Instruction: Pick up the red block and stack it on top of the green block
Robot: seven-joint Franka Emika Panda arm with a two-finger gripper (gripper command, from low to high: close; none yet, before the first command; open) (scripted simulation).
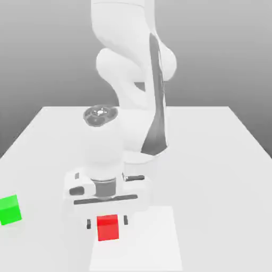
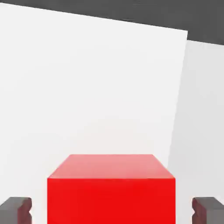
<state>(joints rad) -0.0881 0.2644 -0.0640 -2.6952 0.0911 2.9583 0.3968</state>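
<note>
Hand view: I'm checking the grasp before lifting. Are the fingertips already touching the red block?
No, a gap separates the red block from each fingertip.

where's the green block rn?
Green block: exterior view's far left edge, on the table, left of the gripper and red block.

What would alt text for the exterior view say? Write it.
The robot arm's gripper is lowered over a red block, open jaws on either side. A green block sits at the exterior view's left on the pale table.
</note>
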